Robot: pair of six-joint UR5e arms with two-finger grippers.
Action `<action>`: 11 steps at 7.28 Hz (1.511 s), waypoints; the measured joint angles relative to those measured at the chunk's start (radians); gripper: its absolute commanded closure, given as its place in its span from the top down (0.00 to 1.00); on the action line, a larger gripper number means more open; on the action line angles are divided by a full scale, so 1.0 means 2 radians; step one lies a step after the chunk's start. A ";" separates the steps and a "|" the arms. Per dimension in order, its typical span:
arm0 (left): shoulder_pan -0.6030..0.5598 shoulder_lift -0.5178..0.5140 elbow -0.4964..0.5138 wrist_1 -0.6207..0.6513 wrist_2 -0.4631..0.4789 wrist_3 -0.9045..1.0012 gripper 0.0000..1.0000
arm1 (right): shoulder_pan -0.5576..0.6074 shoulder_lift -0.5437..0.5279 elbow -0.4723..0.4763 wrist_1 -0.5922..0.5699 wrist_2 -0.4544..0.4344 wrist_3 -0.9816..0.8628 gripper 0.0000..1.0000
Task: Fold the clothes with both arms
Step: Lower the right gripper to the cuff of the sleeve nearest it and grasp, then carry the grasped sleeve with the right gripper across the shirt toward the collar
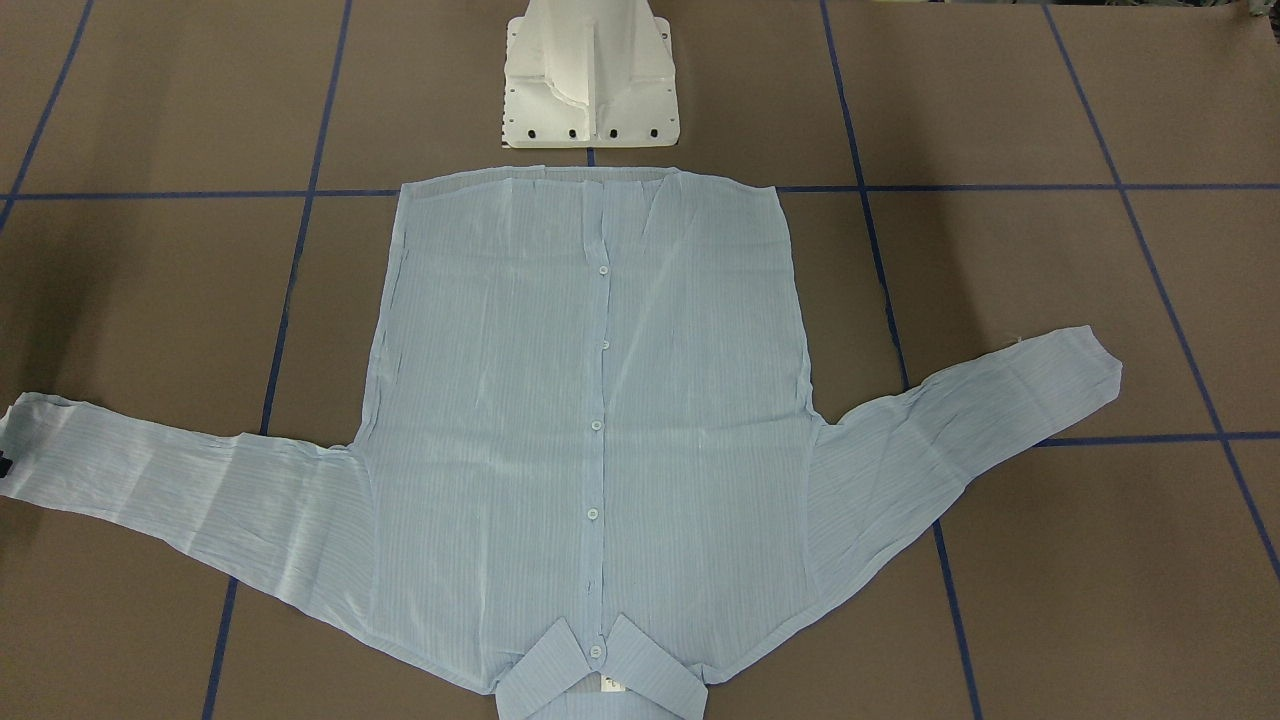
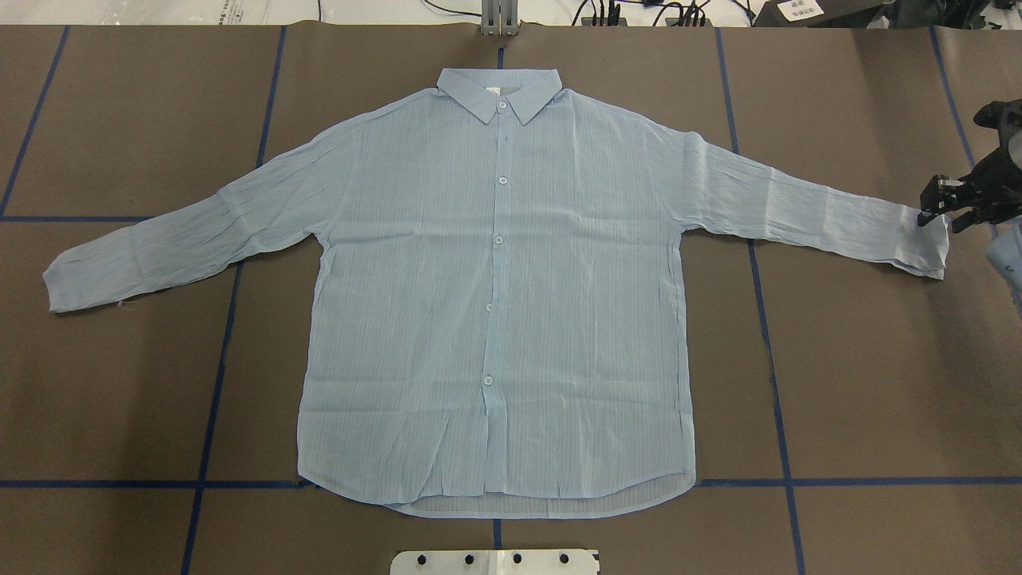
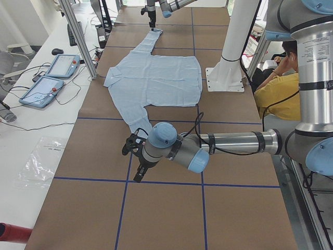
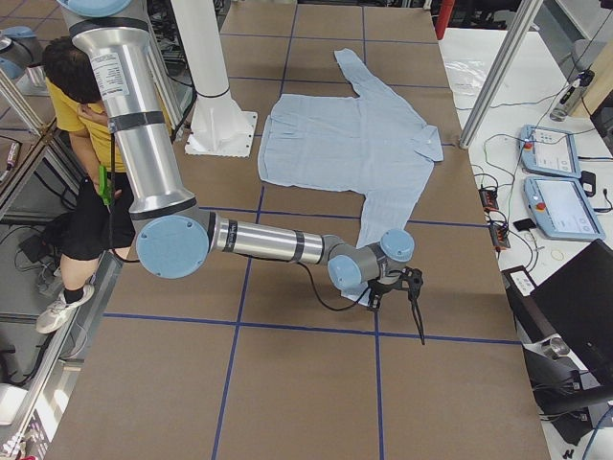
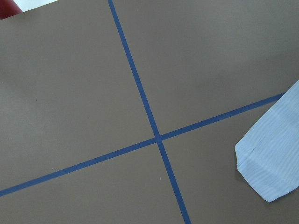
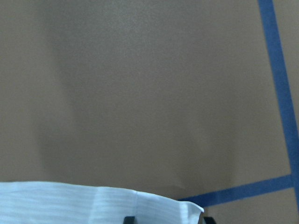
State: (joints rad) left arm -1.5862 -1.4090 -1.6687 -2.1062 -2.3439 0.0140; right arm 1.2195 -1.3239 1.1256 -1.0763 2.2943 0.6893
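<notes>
Light-blue shirt [image 2: 559, 303] lies flat, front up, centred on the surface [image 2: 862, 383], collar toward the far edge. We see the right pincer [image 2: 932, 209] spread at the right cuff [image 2: 918, 243]; the left pincer [image 3: 133, 156] hangs just beyond the left cuff [image 3: 141, 126], and we cannot tell its state.

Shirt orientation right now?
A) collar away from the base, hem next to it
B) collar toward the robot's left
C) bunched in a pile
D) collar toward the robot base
A: in the overhead view the shirt lies flat with its collar on the side far from the robot, and its hem just in front of the white base.
</notes>
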 measured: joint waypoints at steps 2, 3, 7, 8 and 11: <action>0.000 0.000 0.000 0.000 0.000 0.000 0.99 | 0.000 0.000 -0.001 0.000 0.000 0.002 0.00; 0.000 0.000 0.000 0.000 0.000 0.000 0.99 | 0.000 0.000 -0.001 -0.001 0.002 0.002 0.00; -0.001 0.000 -0.001 0.000 -0.001 0.000 0.99 | 0.017 0.016 0.006 -0.006 0.049 0.005 0.00; -0.001 0.000 -0.003 0.000 -0.002 0.000 0.99 | 0.022 0.023 0.019 -0.007 0.066 0.018 0.00; 0.000 -0.001 -0.007 -0.002 -0.004 -0.002 0.99 | -0.003 0.046 0.072 -0.005 0.087 0.134 0.00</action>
State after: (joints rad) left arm -1.5863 -1.4110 -1.6824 -2.1105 -2.3510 0.0101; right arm 1.2145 -1.2314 1.2704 -1.0869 2.4691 0.9582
